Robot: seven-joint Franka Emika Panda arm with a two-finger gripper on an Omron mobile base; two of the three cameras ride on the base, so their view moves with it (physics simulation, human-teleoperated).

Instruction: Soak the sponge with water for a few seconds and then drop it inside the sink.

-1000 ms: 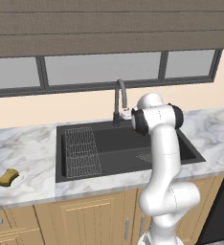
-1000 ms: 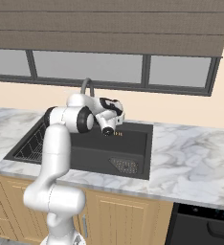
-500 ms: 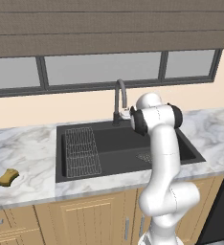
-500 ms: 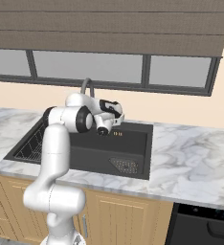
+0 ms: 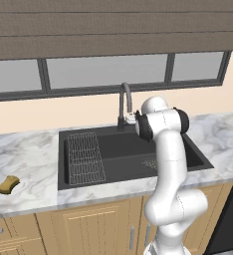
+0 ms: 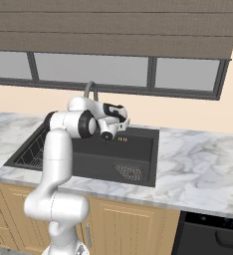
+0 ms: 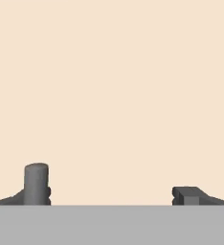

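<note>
The robot's upper arm covers the right half of the sink (image 5: pixel 83 134) in the left base view. A dark appliance (image 6: pixel 213 234) beside the cabinets is cut by the right base view's lower edge.

Your left base view looks from behind the arm (image 5: pixel 171 164), on its left, forward and down at the sink (image 5: pixel 128 154) and the window (image 5: pixel 106 72) behind it. Your right base view looks from behind on the right at the same sink (image 6: pixel 133 149), faucet (image 6: pixel 90 89) and window. Both see the counter (image 5: pixel 29 159). Your hand view sits very close to the plain tan wall (image 7: pixel 112 95) and faces straight at it.
</note>
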